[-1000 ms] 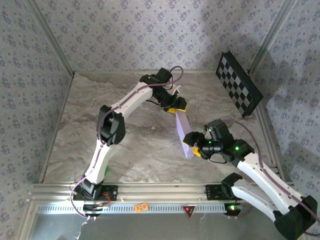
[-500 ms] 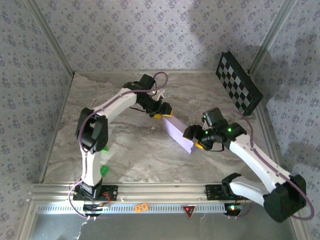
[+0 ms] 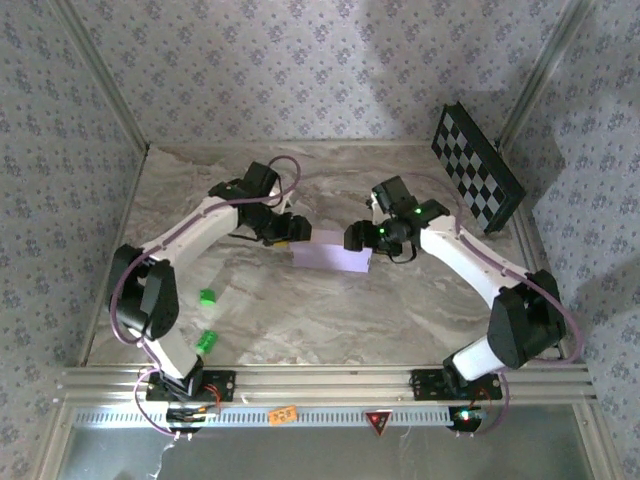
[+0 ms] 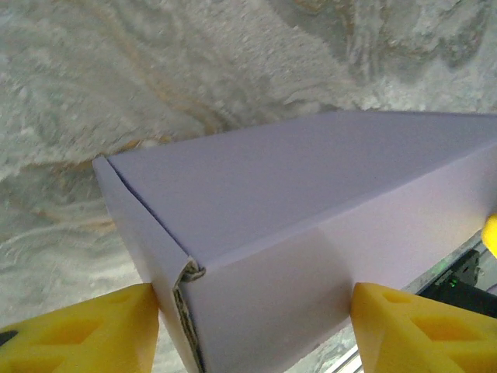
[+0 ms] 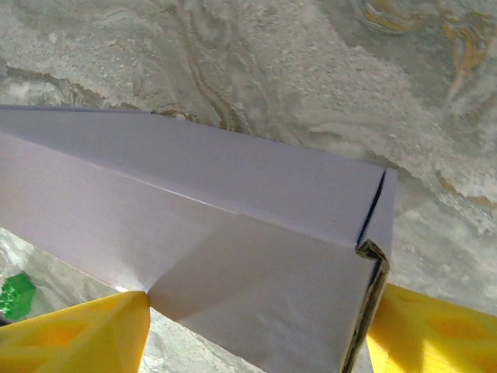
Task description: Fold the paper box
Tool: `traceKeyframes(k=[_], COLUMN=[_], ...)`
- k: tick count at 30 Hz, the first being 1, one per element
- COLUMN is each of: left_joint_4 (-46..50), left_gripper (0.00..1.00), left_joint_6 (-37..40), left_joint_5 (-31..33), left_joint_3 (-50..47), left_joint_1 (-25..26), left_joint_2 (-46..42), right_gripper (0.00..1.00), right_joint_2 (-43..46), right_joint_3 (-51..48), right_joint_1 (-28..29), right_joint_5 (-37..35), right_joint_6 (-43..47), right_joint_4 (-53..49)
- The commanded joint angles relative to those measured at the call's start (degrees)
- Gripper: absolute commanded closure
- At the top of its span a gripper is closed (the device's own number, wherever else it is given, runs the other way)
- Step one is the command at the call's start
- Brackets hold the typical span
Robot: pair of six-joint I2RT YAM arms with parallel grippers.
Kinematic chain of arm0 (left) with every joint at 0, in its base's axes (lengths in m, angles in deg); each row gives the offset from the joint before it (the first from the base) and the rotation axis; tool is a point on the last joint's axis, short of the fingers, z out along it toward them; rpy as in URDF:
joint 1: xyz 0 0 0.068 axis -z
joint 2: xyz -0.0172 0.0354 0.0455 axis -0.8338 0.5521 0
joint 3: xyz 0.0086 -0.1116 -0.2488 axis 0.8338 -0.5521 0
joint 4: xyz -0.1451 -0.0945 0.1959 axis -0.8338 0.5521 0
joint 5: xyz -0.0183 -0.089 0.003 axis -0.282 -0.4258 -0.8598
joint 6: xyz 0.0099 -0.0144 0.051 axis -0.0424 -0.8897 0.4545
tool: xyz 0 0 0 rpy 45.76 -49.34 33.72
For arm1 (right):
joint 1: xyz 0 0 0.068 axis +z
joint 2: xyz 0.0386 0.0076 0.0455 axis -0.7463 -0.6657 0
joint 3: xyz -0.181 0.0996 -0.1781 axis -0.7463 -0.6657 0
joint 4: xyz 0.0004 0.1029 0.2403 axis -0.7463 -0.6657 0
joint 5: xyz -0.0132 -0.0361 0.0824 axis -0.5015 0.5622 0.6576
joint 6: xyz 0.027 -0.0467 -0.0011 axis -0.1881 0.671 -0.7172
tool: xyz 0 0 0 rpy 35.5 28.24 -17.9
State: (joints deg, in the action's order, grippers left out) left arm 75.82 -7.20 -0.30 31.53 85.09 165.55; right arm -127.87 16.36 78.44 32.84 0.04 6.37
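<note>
The paper box (image 3: 335,257) is a folded, flat lavender box lying crosswise over the middle of the marble table, held between both arms. My left gripper (image 3: 289,234) is shut on its left end and my right gripper (image 3: 360,238) on its right end. In the left wrist view the box (image 4: 295,186) fills the gap of the left gripper (image 4: 255,315), with one yellow fingertip on each side of it near its end corner. In the right wrist view the box (image 5: 217,225) sits the same way in the right gripper (image 5: 260,315), a corner seam beside one fingertip (image 5: 427,330).
A black-and-white checkerboard panel (image 3: 478,168) leans against the back right wall. Two small green blocks (image 3: 207,296) (image 3: 206,341) lie on the table (image 3: 300,320) at the near left; one (image 5: 15,294) shows in the right wrist view. Patterned walls close three sides.
Both arms carried the box from the near right toward the table's middle and back. It turned from a diagonal stand to lying crosswise. Both grips stayed on it.
</note>
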Motion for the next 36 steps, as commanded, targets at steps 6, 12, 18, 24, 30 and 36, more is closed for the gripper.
traceKeyframes(k=[6, 12, 18, 24, 30, 36], left_joint_4=[-5.64, -9.45, -11.47, -12.09, -16.35, -20.11], left_gripper=[0.34, 0.3, 0.24, 0.24, 0.28, 0.37], left_joint_6=[-5.1, -9.07, -11.33, -11.58, -12.33, -13.26], left_joint_5=[-8.25, -7.6, -3.53, -1.51, -3.85, -5.51], left_joint_3=[-12.22, -22.75, -28.78, -28.41, -26.36, -25.89], left_joint_1=[3.38, 5.34, 4.2, 1.02, 0.42, 0.42], left_joint_2=[-7.64, -13.03, -15.55, -14.4, -8.77, -4.14], right_gripper=[0.27, 0.22, 0.19, 0.22, 0.29, 0.37], right_joint_2=[4.6, 8.38, 8.13, 5.14, -1.01, -4.61], right_joint_3=[-6.93, -15.92, -20.8, -20.72, -18.95, -17.72], right_joint_1=[7.52, 10.96, 9.62, 4.54, 1.51, 1.39], right_joint_5=[2.26, 1.0, 0.74, 3.51, 6.85, 10.05], right_joint_6=[1.68, -3.85, -6.68, -7.49, -5.64, -6.28], right_joint_4=[5.8, 7.74, 9.28, 11.32, 14.16, 17.79])
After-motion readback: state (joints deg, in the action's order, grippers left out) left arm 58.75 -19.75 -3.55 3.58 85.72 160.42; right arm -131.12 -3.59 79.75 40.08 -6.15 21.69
